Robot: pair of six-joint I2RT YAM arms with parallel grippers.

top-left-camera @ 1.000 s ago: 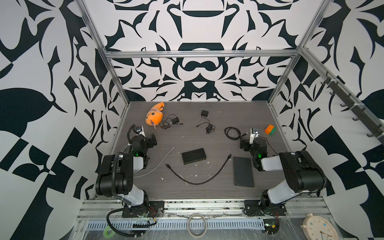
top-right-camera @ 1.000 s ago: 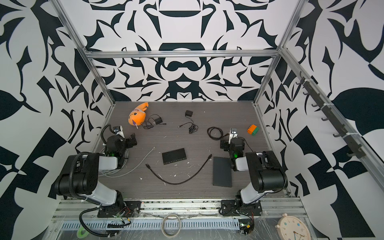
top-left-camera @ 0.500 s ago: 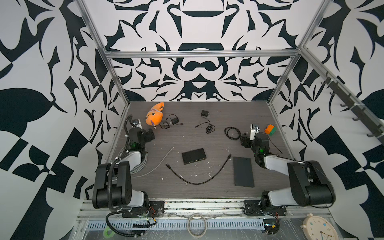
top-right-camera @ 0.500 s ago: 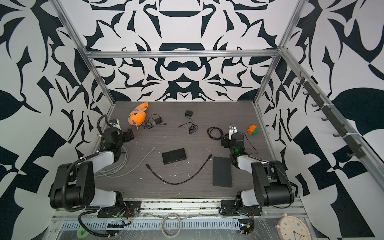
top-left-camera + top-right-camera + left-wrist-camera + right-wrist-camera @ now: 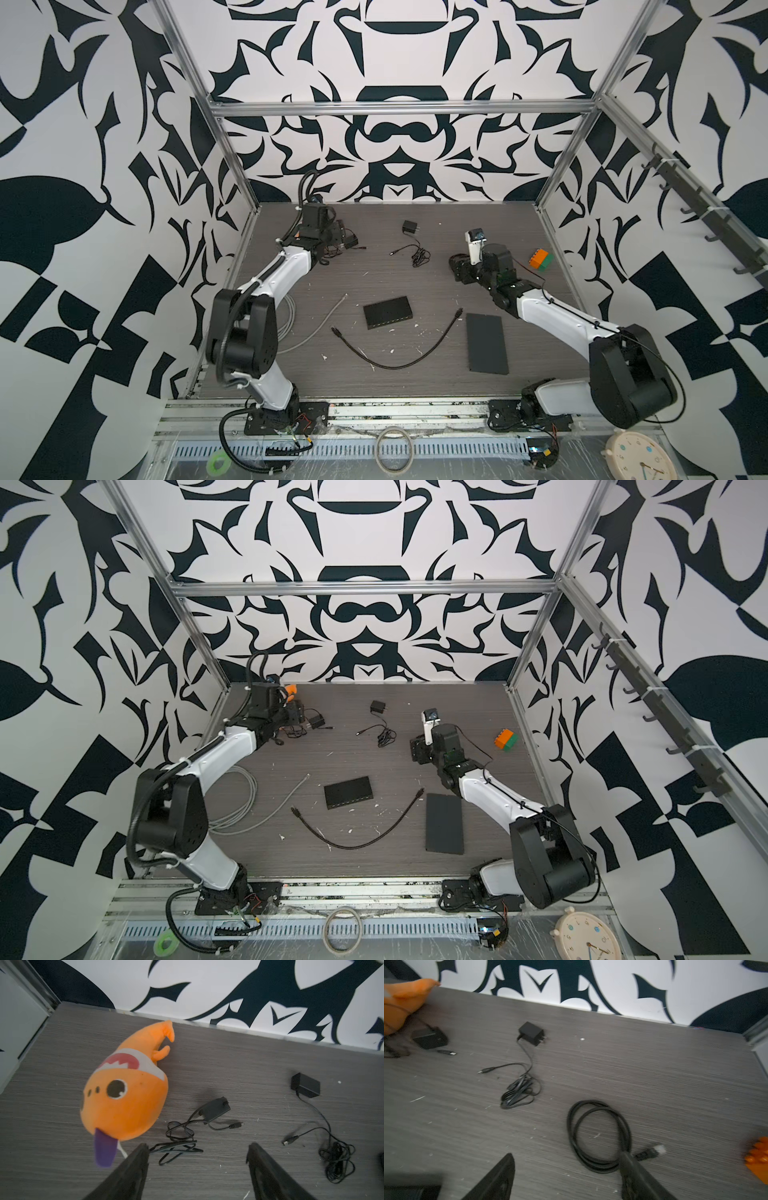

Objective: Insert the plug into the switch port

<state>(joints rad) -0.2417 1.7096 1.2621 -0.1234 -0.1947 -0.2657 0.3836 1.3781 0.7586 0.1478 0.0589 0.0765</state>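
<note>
The black switch (image 5: 388, 312) (image 5: 348, 792) lies flat mid-table. In front of it curves a black cable (image 5: 395, 365) with a plug at each end (image 5: 334, 330) (image 5: 459, 311). A grey cable's plug (image 5: 344, 296) lies to the switch's left. My left gripper (image 5: 338, 235) (image 5: 197, 1147) hovers open and empty at the back left, over a thin black cord (image 5: 178, 1147). My right gripper (image 5: 457, 268) (image 5: 566, 1156) is open and empty at the back right, one fingertip (image 5: 626, 1159) over a coiled black cable (image 5: 600, 1136) with a clear plug (image 5: 658, 1149). Both grippers are far from the switch.
An orange plush (image 5: 124, 1101) (image 5: 291, 688) lies in the back left corner beside a black adapter (image 5: 215, 1108). A second adapter (image 5: 409, 226) (image 5: 531, 1032) with its cord sits at mid-back. A flat black panel (image 5: 486, 343) and an orange-green block (image 5: 540, 259) lie on the right.
Both arms have unfolded from the front of the table and reached toward the back. The left gripper moved back and rightward, the right one back and leftward. Both jaws have narrowed slightly.
</note>
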